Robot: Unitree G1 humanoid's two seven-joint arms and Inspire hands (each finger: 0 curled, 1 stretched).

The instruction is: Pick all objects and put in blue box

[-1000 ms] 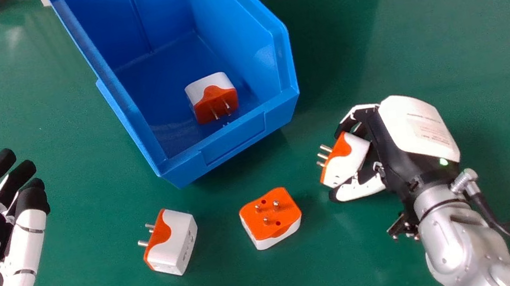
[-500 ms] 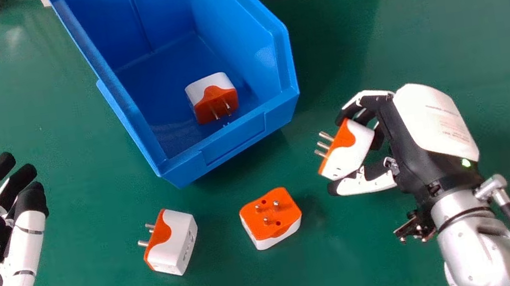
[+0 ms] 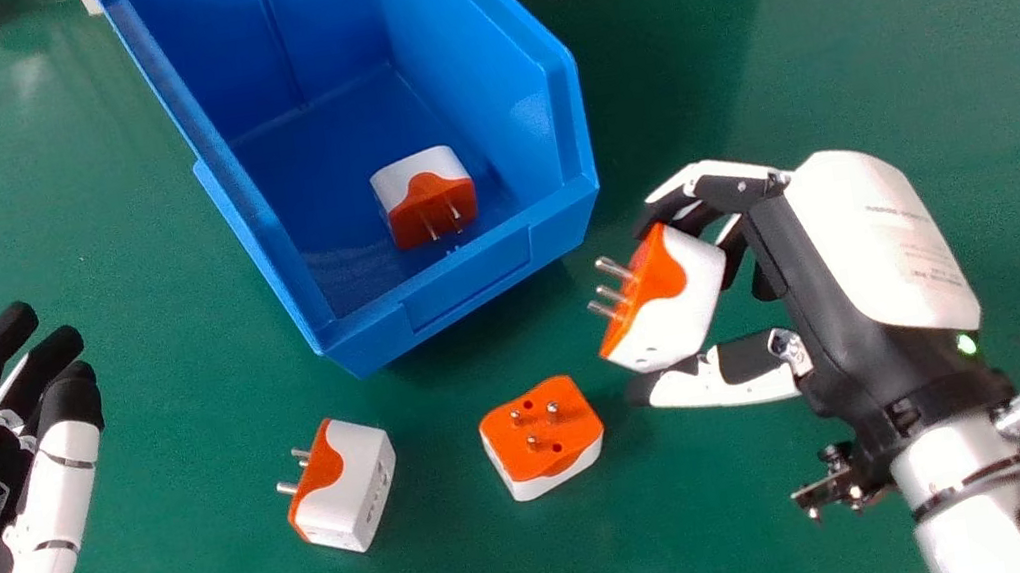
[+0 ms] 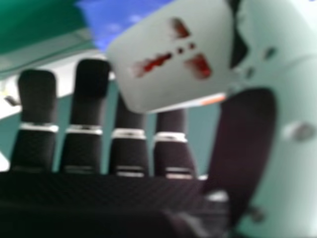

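One orange-and-white adapter (image 3: 688, 305) sits pinched between the fingers (image 3: 718, 177) and thumb (image 3: 692, 388) of the right hand (image 3: 878, 247).

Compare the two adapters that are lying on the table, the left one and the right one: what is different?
The left adapter lies with its pins toward the robot's left; the right adapter has its pins pointing up. The left adapter shows mostly white casing, the right adapter mostly its orange face. Both are white and orange, with metal pins.
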